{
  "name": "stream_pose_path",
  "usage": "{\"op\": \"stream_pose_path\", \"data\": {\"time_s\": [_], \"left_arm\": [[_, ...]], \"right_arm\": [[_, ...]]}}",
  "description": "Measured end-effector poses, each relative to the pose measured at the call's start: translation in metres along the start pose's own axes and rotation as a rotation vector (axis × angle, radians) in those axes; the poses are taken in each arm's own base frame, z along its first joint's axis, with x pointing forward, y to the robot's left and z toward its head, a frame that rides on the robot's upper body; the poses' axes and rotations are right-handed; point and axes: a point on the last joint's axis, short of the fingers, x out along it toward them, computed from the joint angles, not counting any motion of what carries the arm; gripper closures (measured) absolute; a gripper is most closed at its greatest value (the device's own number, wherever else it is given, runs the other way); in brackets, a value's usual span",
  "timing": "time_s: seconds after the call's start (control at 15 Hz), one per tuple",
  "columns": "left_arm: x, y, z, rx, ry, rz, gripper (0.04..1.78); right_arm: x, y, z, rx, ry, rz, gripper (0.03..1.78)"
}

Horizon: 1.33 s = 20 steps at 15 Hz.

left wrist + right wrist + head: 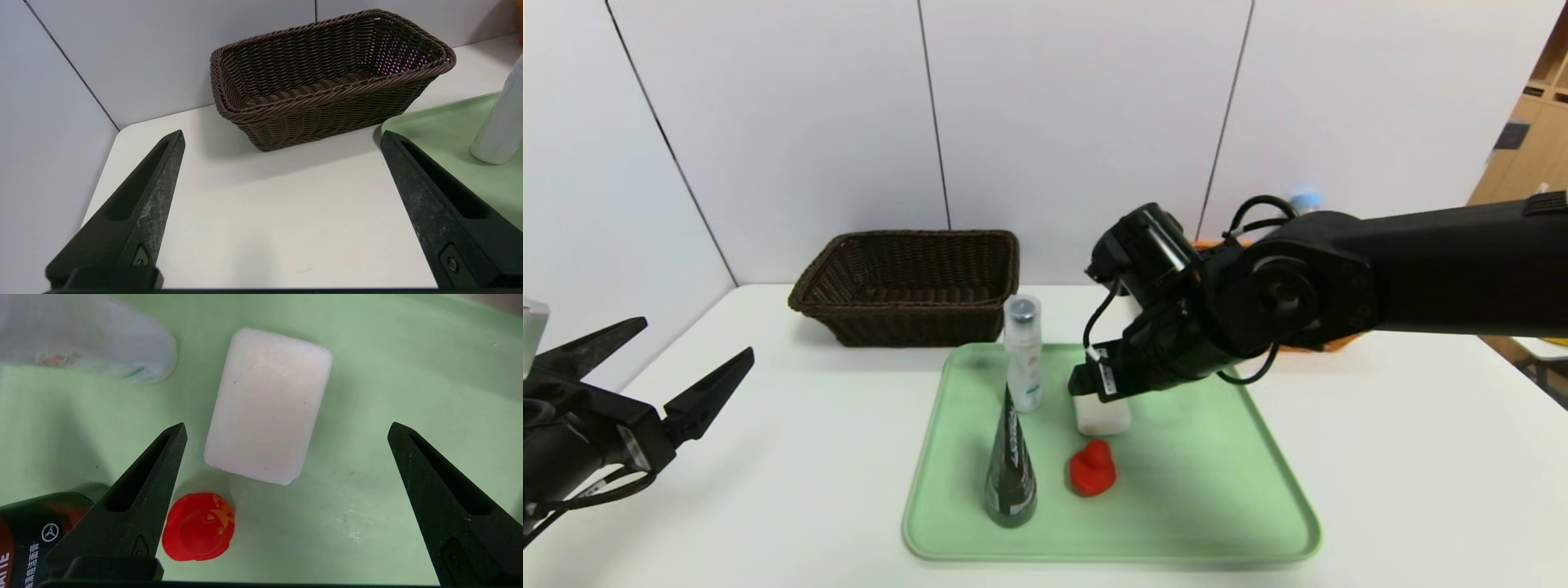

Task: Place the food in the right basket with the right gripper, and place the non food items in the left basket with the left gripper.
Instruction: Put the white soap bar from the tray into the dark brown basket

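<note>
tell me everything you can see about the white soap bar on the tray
The soap bar is a white, matte, rounded-corner rectangular block, lying flat on the green tray. It sits apart from the red duck and the white spray bottle. Nothing grips it: the right tool hangs open above it. In the head view the arm hides part of it.

Two baskets, perhaps; four toiletries.
</note>
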Motion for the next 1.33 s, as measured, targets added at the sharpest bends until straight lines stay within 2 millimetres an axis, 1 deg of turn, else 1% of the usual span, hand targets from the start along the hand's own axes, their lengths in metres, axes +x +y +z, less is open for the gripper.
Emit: {"op": "stream_pose_path", "data": {"time_s": [0.13, 0.47, 1.0, 1.2, 1.27, 1.33], "left_arm": [[-0.001, 0.0, 0.0, -0.001, -0.001, 0.0, 0.13], [-0.003, -0.001, -0.001, -0.001, -0.002, 0.0, 0.13], [-0.005, -0.001, 0.0, 0.001, -0.011, 0.001, 0.13], [-0.006, -0.001, 0.001, 0.001, -0.015, 0.001, 0.13], [-0.006, -0.001, 0.001, 0.001, -0.017, 0.002, 0.13], [-0.006, -0.001, 0.001, 0.001, -0.017, 0.001, 0.13]], "right_arm": [[0.008, 0.001, -0.003, -0.005, 0.011, -0.031, 0.11], [0.029, 0.006, -0.008, -0.012, 0.019, -0.038, 0.11], [0.05, 0.009, -0.014, -0.01, -0.001, -0.036, 0.11], [0.054, 0.008, -0.016, -0.009, -0.013, -0.035, 0.57], [0.054, 0.008, -0.017, -0.009, -0.012, -0.036, 0.71], [0.054, 0.008, -0.017, -0.009, -0.012, -0.036, 0.79]]}}
